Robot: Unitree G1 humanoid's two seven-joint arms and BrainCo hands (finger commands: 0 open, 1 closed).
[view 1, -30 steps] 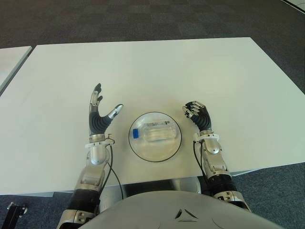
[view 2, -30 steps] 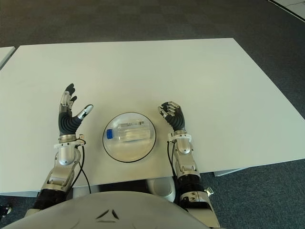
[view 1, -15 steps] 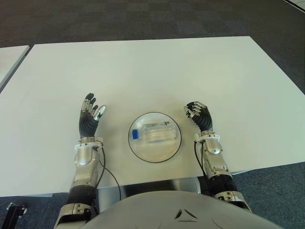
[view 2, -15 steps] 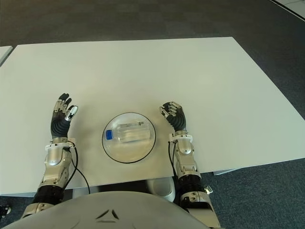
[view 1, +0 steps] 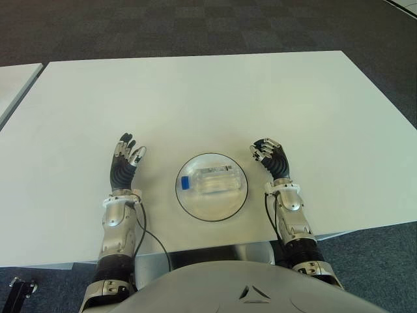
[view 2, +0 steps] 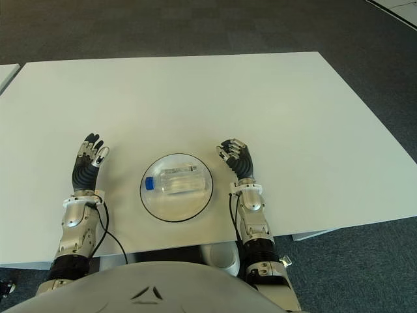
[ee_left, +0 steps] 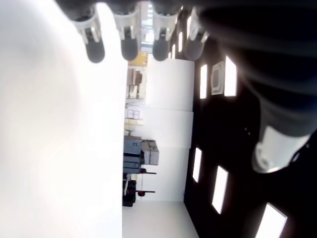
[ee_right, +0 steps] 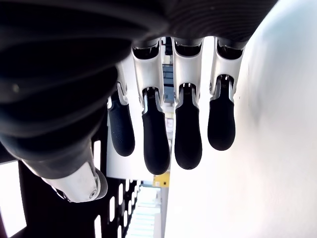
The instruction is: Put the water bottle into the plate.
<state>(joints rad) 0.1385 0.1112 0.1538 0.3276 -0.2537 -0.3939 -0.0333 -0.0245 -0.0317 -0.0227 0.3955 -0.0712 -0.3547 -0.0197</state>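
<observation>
Bottle (view 1: pixel 213 180) lies inside plate (view 1: pixel 195 207). Left hand (view 1: pixel 124 167) empty, fingers relaxed; right hand (view 1: pixel 271 158) curled, empty. Advise clearing bench (view 1: pixel 195 98) without nudging plate.

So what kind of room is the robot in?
Probably an office or a lab. A big plain white table stands on dark carpet tiles, with another white table beside it. Only a plate holding a water bottle sits on it.
</observation>
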